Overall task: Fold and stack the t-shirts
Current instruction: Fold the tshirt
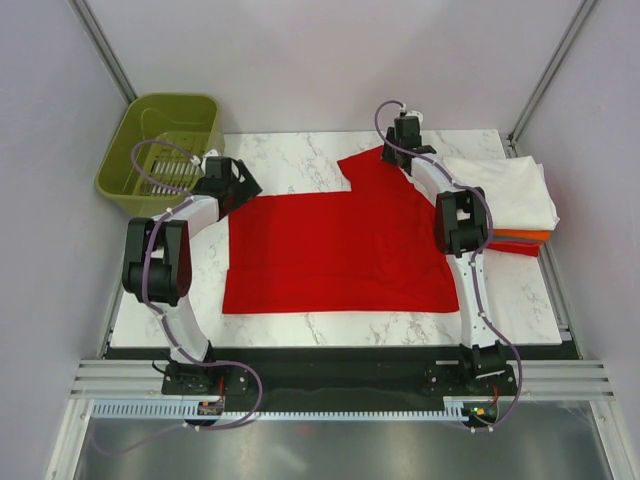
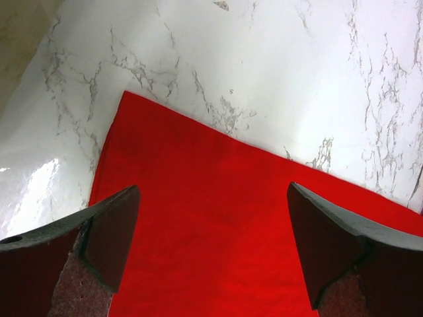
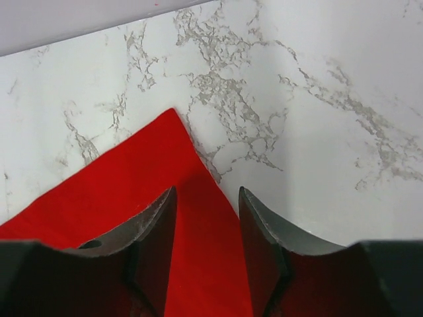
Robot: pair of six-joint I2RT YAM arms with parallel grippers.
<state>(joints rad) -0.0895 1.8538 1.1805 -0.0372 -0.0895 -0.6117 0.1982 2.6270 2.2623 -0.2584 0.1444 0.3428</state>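
A bright red t-shirt [image 1: 340, 250] lies spread flat on the marble table, one sleeve pointing to the far right. My left gripper [image 1: 243, 188] hovers over its far left corner, jaws wide open; in the left wrist view [image 2: 213, 187] the red cloth [image 2: 218, 224] lies flat between the fingers. My right gripper [image 1: 397, 150] is over the tip of the far right sleeve. In the right wrist view [image 3: 207, 189] its jaws stand partly apart, straddling the sleeve's edge [image 3: 132, 185] without pinching it. A stack of folded t-shirts, white [image 1: 505, 190] over orange [image 1: 522, 236], sits at the right.
An olive-green basket [image 1: 160, 150] stands off the table's far left corner. Bare marble table [image 1: 290, 155] shows behind the shirt and along the front edge. A grey wall rises just beyond the right gripper.
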